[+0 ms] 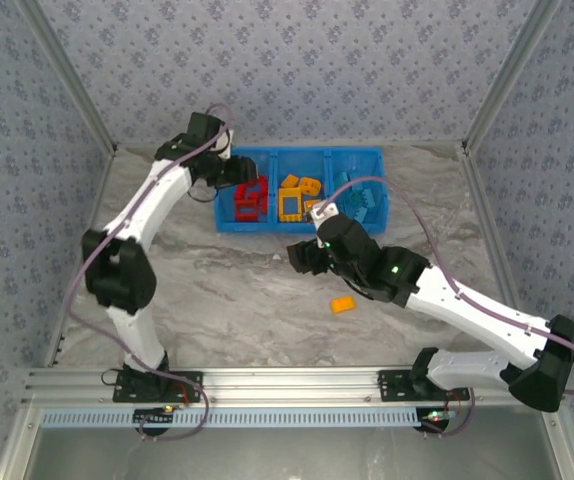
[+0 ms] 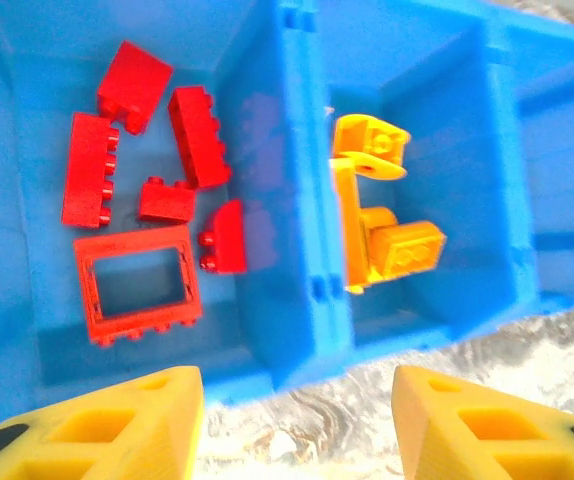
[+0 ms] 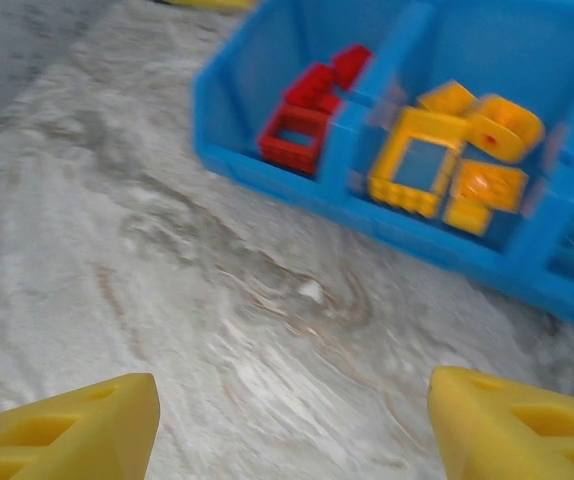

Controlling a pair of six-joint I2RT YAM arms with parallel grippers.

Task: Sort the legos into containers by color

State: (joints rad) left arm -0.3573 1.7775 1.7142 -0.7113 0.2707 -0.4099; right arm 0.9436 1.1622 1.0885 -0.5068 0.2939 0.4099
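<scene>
The grey bench (image 1: 217,280) holds a blue bin (image 1: 375,155) at 12 o'clock. The left hand (image 2: 297,400) hangs over the bin's 9 o'clock end, half open and empty. The right hand (image 3: 292,420) is wider and empty too. Red legos (image 2: 89,170) fill the 9 o'clock box and yellow legos (image 3: 487,185) the middle. What look like teal legos (image 1: 359,200) fill the 3 o'clock box. One orange lego (image 1: 342,304) lies on the bench, at 5 o'clock from the right hand.

High rear overview, steeply downward; both wrist views close, tilted toward the shared blue bin (image 2: 277,280)
</scene>
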